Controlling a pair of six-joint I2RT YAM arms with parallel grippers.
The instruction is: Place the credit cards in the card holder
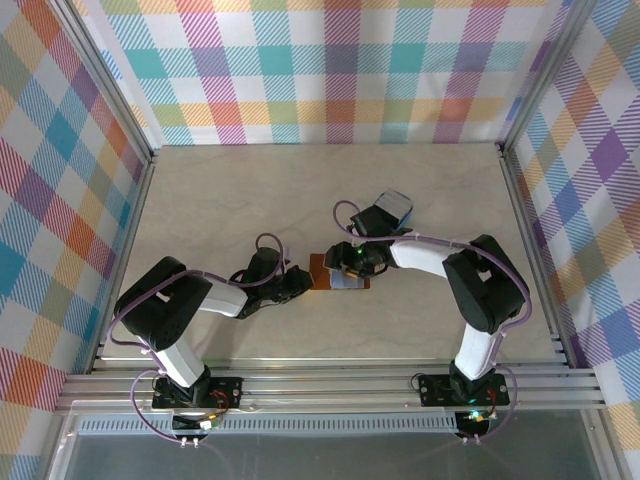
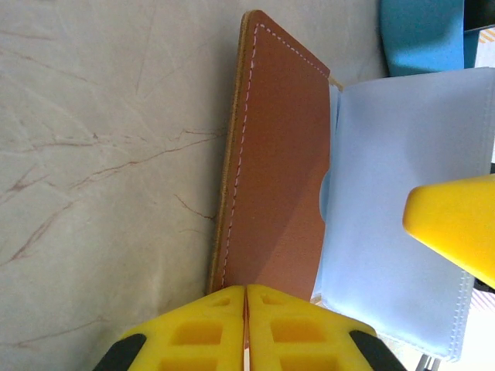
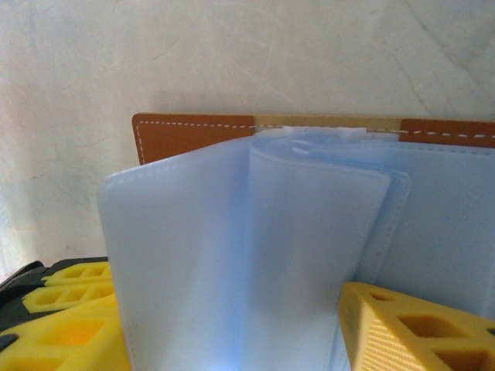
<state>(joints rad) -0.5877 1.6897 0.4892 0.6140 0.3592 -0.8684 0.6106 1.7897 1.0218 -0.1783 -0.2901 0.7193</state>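
**Item 1: left gripper** (image 1: 298, 283) (image 2: 246, 294). Its yellow fingers (image 2: 193, 328) are pressed together, clamped on the near edge of the brown cover. Bare marbled table (image 1: 215, 195) (image 2: 100, 154) lies to its left.

**Item 2: card holder** (image 1: 322, 275) (image 2: 278, 154) (image 3: 193, 133). Brown leather with pale stitching. It lies open and flat on the table between the two grippers, with one short edge held in the left gripper and the cover running straight ahead of those fingers. The pale grey-blue lining (image 2: 394, 232) (image 3: 201, 255) is to the right of the brown panel. In the right wrist view its leaves curl up off the cover, and the brown edge shows just beyond them.

**Item 3: right gripper** (image 1: 340, 263) (image 3: 224, 309). The jaws stand apart with the curled blue leaves between them. One finger (image 3: 69, 325) is at the left of the leaves and the other at the right. In the left wrist view one yellow finger (image 2: 456, 224) rests over the lining. Whether it presses on the lining cannot be told.

**Item 4: blue tray** (image 1: 400, 203) (image 2: 421, 35). Rounded plastic. It sits beyond and to the right of the right gripper, near the card holder's far corner but apart from it. Its contents cannot be made out.
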